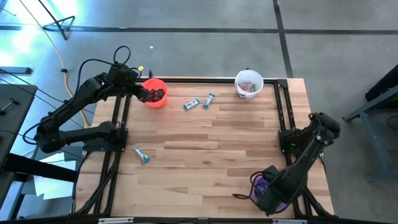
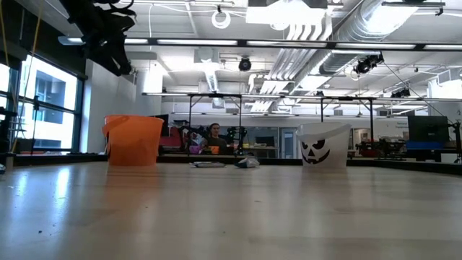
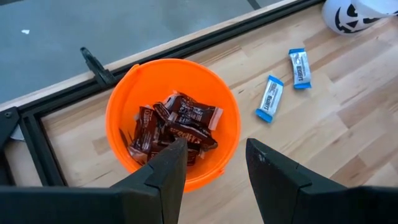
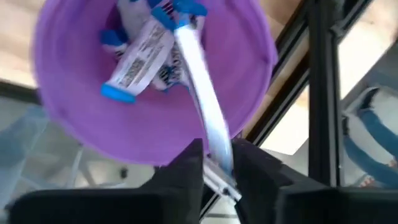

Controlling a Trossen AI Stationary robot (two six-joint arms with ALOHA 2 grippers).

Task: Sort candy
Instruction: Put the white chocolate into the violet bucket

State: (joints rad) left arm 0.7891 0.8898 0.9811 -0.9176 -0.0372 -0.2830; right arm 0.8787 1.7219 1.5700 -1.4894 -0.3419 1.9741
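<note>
One candy (image 4: 202,102) between right claw (image 4: 217,163) fingers — blurred

The scene is brightly and evenly lit from overhead, with ceiling lights (image 2: 220,18) glaring white in the low view and daylight washing in through a window (image 2: 43,101) at that view's left. The table (image 1: 205,155) shows only soft, faint shadows and a mild sheen. The right wrist view is heavily motion-blurred, smearing the purple cup (image 4: 74,118) and the blue-and-white candy (image 4: 202,106).
</note>
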